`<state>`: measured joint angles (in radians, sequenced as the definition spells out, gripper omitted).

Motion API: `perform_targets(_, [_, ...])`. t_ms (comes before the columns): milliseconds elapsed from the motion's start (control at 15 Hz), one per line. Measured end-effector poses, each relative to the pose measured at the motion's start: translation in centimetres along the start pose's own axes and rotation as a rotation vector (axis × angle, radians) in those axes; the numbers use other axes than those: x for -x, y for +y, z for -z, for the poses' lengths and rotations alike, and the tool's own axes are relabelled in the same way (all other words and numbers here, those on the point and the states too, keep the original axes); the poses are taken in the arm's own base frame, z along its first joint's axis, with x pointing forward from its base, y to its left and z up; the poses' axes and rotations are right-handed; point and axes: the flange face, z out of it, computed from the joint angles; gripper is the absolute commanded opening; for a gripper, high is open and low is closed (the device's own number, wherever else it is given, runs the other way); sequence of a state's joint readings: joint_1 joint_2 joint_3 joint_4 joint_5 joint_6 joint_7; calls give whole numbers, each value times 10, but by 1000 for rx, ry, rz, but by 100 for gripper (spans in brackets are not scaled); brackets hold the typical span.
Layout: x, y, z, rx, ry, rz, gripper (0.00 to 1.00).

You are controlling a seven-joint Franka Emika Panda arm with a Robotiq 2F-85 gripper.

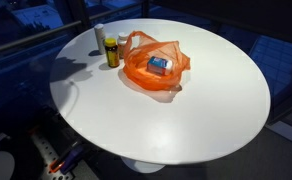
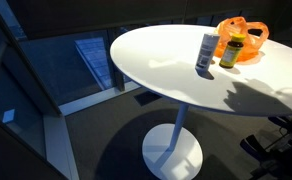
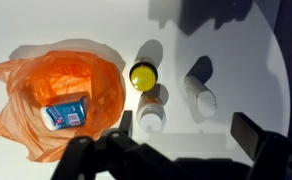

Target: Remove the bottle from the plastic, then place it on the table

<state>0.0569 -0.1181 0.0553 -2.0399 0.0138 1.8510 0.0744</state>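
Bottles stand outside the bag, you'll see: in an exterior view, the yellow-capped bottle (image 1: 111, 50) and white bottle (image 1: 98, 40) are upright on the white table (image 1: 206, 120), just left of the orange plastic bag (image 1: 156, 72), which holds a blue packet (image 1: 159, 64). In an exterior view, the pair sits upper right, the white bottle (image 2: 206, 52) left of its partner (image 2: 229, 50). In the wrist view, your gripper (image 3: 176, 152) spans the bottom edge, fingers spread, gripping nothing.
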Motion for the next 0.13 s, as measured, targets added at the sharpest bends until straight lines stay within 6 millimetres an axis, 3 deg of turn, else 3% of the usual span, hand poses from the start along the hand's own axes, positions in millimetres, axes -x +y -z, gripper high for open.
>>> perform_targets(133, [2, 1, 2, 0, -4, 4, 100])
